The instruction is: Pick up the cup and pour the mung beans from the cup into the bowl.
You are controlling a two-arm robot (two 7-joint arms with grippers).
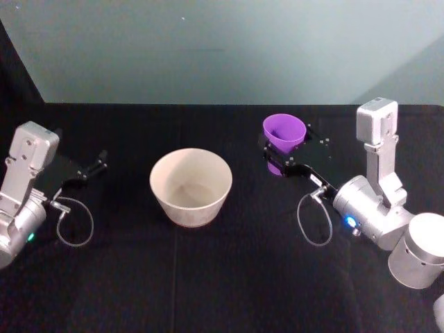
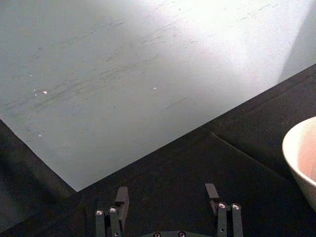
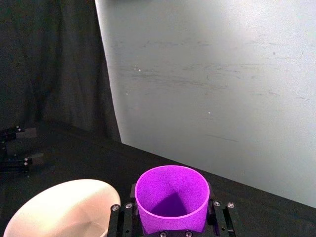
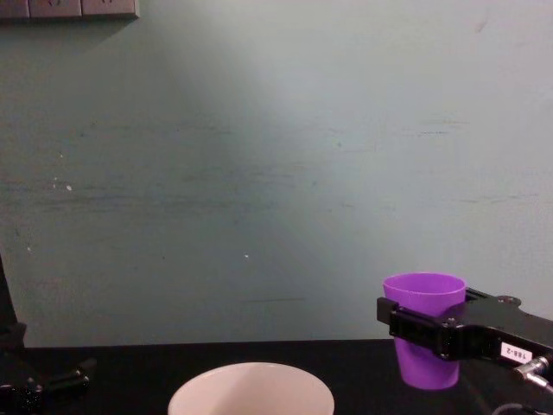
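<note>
My right gripper (image 1: 286,149) is shut on the purple cup (image 1: 284,130), with a finger on each side of it. The cup (image 4: 423,298) stands upright, lifted off the table, to the right of the bowl (image 1: 191,205) and a little farther back. In the right wrist view the cup (image 3: 172,197) sits between the fingers (image 3: 219,217) and its visible inside is plain purple; the mung beans are out of view. The cream bowl (image 3: 49,202) stands upright on the black table, and its inside looks bare. My left gripper (image 1: 94,166) rests open at the far left, apart from the bowl.
A black cloth (image 1: 222,277) covers the table, and a pale teal wall (image 1: 222,48) rises behind it. The bowl's edge (image 2: 301,153) shows beside the open left gripper (image 2: 167,193). Cable loops hang from both wrists.
</note>
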